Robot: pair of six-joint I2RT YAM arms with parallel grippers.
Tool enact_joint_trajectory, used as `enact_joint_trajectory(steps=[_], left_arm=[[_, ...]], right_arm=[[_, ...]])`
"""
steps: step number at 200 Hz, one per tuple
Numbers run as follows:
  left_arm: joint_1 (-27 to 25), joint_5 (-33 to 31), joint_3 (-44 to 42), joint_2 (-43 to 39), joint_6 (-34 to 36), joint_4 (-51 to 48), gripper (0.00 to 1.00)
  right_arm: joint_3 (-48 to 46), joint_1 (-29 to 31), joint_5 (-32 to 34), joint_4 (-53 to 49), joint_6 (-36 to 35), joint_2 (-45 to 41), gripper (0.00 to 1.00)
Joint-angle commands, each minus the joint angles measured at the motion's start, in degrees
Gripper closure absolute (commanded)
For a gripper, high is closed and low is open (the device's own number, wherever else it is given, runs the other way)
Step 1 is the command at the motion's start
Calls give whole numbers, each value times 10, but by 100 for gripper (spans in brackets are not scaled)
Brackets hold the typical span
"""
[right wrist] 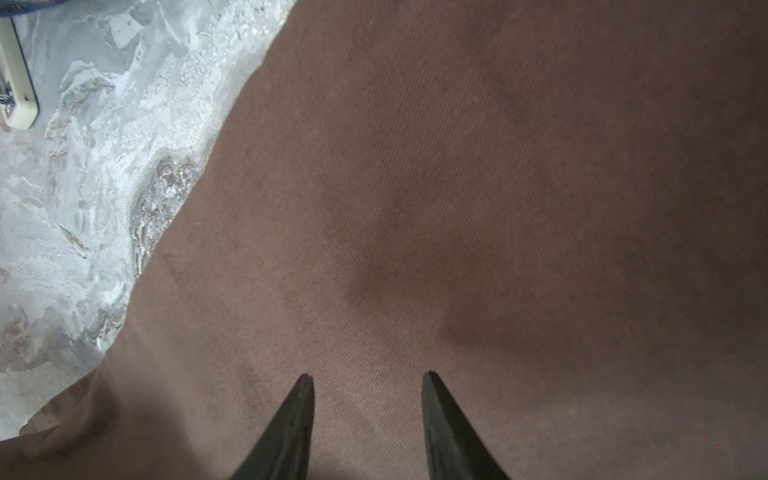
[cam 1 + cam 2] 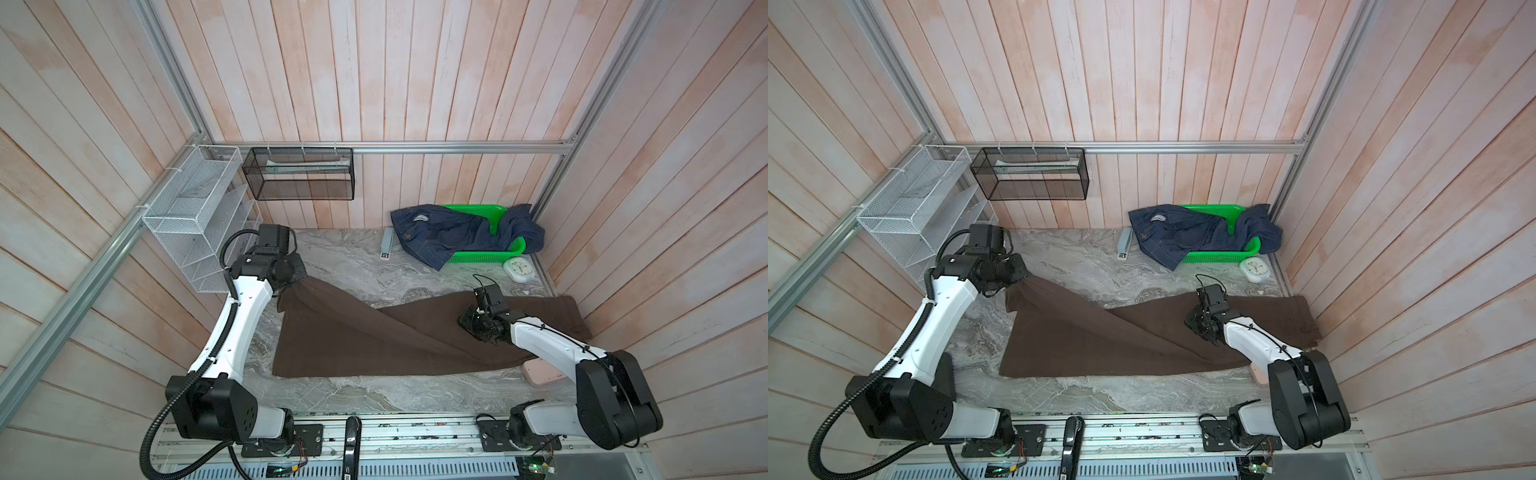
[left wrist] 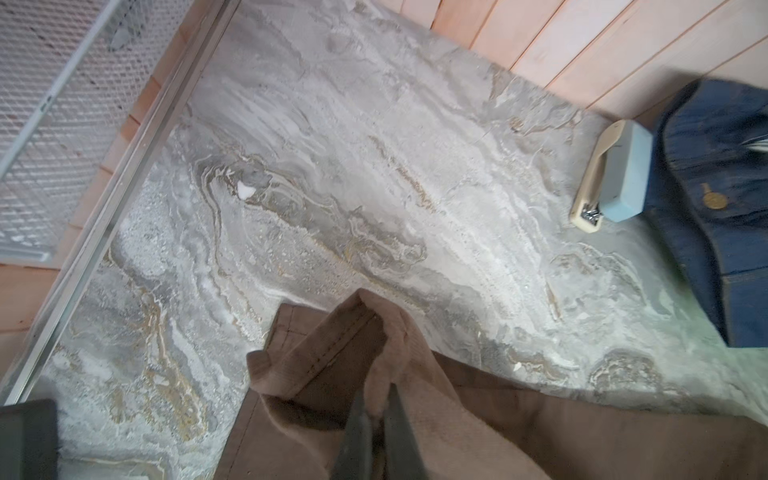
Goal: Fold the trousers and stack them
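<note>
In both top views the trousers (image 2: 374,336) lie lengthwise across the bench (image 2: 374,395), on the near side of the green basket (image 2: 478,257). Their long axis runs from my left hand (image 2: 302,277), well away from the basket, past my right hand (image 2: 471,322) to an end just nearer than the basket

Left wrist view: my left hand (image 3: 376,401) is pressed together, pinching a raised hem corner

Right wrist view: my right hand (image 1: 368,376) is half spread, empty, tips at mid-cloth; I judge the fold carries the hem across that axis
</note>
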Motion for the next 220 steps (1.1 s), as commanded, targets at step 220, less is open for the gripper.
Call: enact_joint_trajectory(steps=[220], left_arm=[[29, -72, -360, -260, -111, 100, 100]], right_arm=[[23, 13, -14, -3, -13, -5, 57]])
